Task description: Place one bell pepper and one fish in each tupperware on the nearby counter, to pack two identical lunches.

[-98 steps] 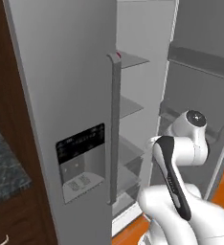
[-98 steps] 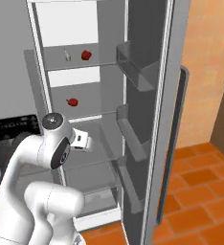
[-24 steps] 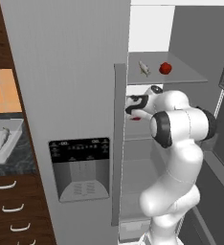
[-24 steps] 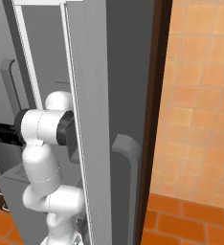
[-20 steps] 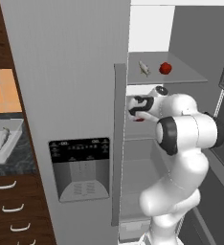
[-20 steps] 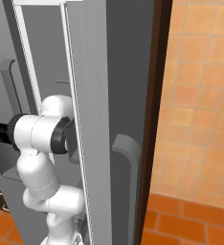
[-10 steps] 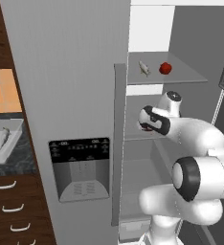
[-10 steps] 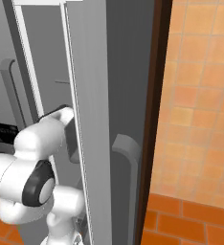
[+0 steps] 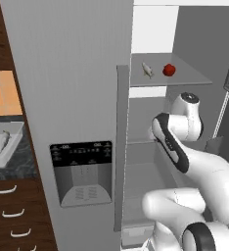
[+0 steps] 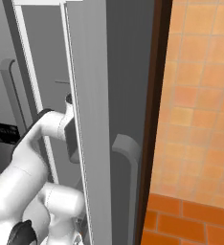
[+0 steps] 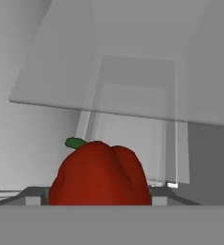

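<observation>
Left base view: arm reaches into open fridge. Second bell pepper (image 9: 169,69) and fish (image 9: 147,70) sit mid upper shelf (image 9: 190,76), near each other. Tupperware (image 9: 1,147) on counter (image 9: 13,169) at left, fish-like item inside.

Right base view: fridge door (image 10: 87,119) hides hand.

Hand view: bell pepper (image 11: 99,174) close ahead at bottom edge, stem up. Looks light, firm, glossy, likely slippery; grip across widest body. Gripper state cannot be told.

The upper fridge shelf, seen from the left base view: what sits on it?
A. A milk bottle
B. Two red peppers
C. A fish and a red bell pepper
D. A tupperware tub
C: a pale fish lies beside a red bell pepper on the shelf.
</observation>
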Available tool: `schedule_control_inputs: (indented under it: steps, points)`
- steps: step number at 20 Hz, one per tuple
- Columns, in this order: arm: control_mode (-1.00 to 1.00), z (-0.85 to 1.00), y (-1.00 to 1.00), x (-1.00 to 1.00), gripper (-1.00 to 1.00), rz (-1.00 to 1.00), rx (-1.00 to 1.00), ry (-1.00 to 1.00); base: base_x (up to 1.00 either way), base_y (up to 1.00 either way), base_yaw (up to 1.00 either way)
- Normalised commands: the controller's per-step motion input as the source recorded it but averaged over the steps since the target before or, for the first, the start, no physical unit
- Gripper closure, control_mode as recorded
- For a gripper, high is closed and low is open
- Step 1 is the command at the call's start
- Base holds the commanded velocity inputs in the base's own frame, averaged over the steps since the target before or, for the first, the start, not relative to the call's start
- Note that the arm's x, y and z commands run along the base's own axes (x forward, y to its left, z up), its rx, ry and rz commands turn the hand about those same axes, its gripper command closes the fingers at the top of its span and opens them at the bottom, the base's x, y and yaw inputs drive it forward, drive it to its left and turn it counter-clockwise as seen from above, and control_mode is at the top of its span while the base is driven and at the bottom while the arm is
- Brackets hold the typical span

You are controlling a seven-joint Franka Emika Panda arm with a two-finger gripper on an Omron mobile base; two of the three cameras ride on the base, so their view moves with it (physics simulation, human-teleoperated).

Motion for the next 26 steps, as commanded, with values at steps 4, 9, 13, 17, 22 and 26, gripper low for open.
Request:
schedule_control_inputs:
  steps: [4,9,13,17,22,26]
  points:
    - [-1.0,0.0,0.0,-1.0,1.0,-0.01,0.0,-0.12,0.0,0.0,0.0]
    - [1.0,0.0,0.01,-0.4,1.0,0.0,0.0,-0.03,-0.6,0.39,0.03]
    - [1.0,0.0,0.0,0.0,1.0,0.0,0.0,0.0,-0.36,1.0,0.28]
    - [1.0,0.0,0.0,0.0,1.0,0.0,0.0,0.0,0.04,1.0,0.31]
    - [1.0,0.0,0.0,0.0,1.0,0.0,0.0,0.0,0.45,1.0,0.2]
    - [1.0,0.0,0.0,0.0,1.0,0.0,0.0,0.0,0.84,1.0,0.03]
